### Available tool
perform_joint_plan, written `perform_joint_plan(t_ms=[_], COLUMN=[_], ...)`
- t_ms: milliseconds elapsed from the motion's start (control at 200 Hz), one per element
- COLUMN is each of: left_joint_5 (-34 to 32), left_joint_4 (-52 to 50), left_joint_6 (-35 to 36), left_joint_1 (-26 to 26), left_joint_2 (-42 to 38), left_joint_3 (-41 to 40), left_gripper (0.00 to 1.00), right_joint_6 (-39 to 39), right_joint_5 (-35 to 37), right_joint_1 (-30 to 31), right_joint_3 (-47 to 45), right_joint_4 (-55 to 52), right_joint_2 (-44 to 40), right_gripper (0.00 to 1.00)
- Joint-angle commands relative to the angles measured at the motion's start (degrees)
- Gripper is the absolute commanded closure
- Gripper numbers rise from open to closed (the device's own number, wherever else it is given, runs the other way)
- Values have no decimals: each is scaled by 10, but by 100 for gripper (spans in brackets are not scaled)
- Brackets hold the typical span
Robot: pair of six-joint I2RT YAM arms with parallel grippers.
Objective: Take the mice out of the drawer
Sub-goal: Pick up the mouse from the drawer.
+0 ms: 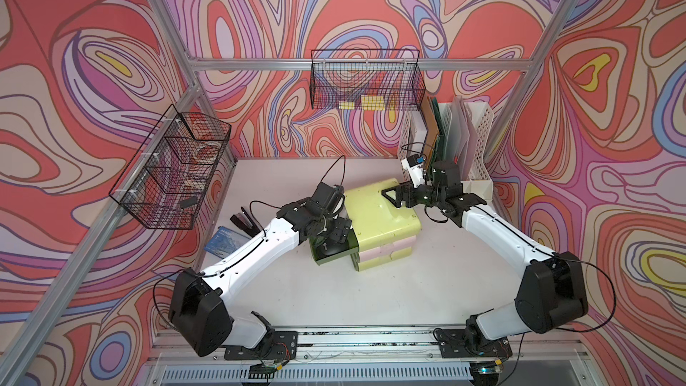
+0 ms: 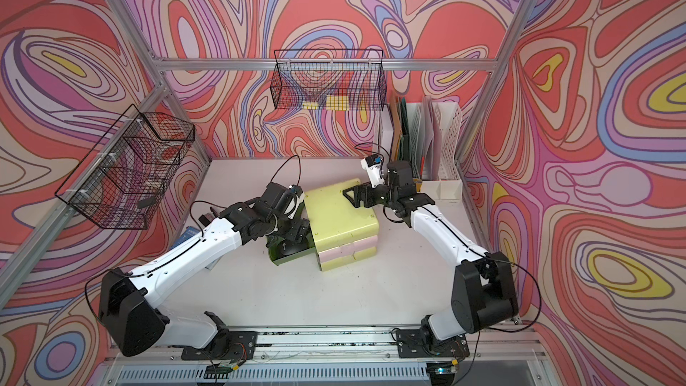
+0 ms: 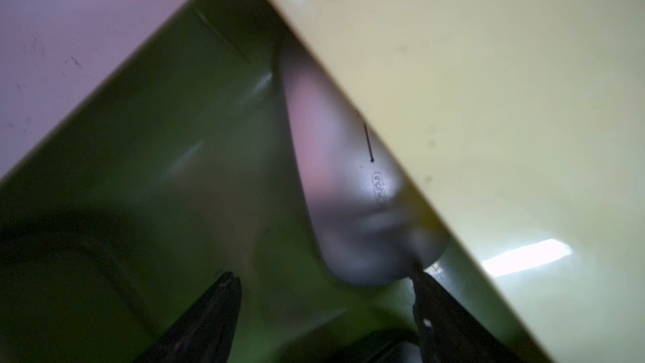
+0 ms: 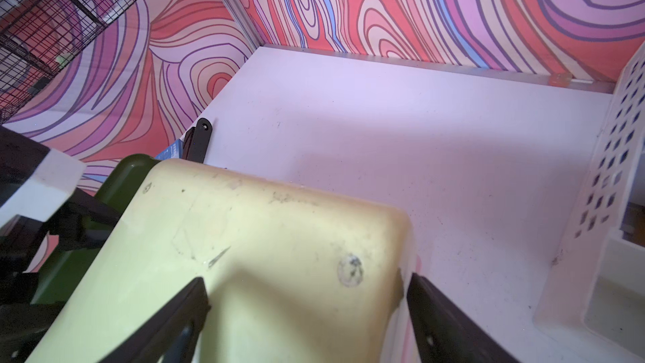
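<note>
The yellow-green drawer unit (image 1: pixel 382 213) (image 2: pixel 341 213) stands mid-table, its dark green top drawer (image 1: pixel 336 259) (image 2: pixel 286 258) pulled out toward the left arm. My left gripper (image 1: pixel 334 239) (image 2: pixel 293 235) reaches down into that drawer. In the left wrist view a silver mouse (image 3: pixel 349 186) lies in the drawer (image 3: pixel 157 134), half under the unit's top (image 3: pixel 488 99). The left gripper (image 3: pixel 321 274) is open; one fingertip (image 3: pixel 424 295) touches the mouse's end and the other stands apart. My right gripper (image 1: pixel 395 196) (image 2: pixel 352 194) (image 4: pixel 306 282) is open, straddling the unit's back corner (image 4: pixel 279 239). A black mouse also shows in the drawer.
Wire baskets hang on the left wall (image 1: pixel 170 172) and the back wall (image 1: pixel 367 83). A white file rack (image 1: pixel 464 135) stands at the back right. A black stapler (image 1: pixel 245 220) and a blue card (image 1: pixel 222 245) lie left of the drawer.
</note>
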Motion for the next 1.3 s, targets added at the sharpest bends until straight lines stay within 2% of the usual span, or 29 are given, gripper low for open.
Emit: perform_joint_plan(t_ms=[0, 135, 250, 361, 526, 821, 1107, 1297], left_joint_5=[81, 108, 100, 79, -9, -122, -104, -176], left_joint_4=[175, 225, 277, 326, 368, 302, 264, 163], left_joint_6=[1, 2, 2, 4, 11, 19, 4, -30], left_joint_1=[-12, -12, -12, -14, -22, -23, -23, -23], left_joint_2=[5, -7, -6, -9, -24, -43, -79, -90], left_joint_3=[-34, -68, -88, -114, -145, -128, -119, -76], left_gripper=[17, 16, 16, 17, 16, 15, 14, 14], right_joint_6=[-7, -7, -7, -6, -7, -7, -7, -7], right_joint_5=[-11, -12, -15, -16, -16, -16, -19, -20], right_joint_1=[22, 22, 22, 22, 22, 22, 22, 22], right_joint_3=[-22, -21, -21, -24, -24, -23, -21, -22], right_joint_4=[-61, -59, -57, -56, -55, -55, -55, -54], right_joint_2=[23, 27, 28, 27, 26, 28, 32, 31], right_gripper=[7, 7, 7, 7, 7, 7, 7, 7])
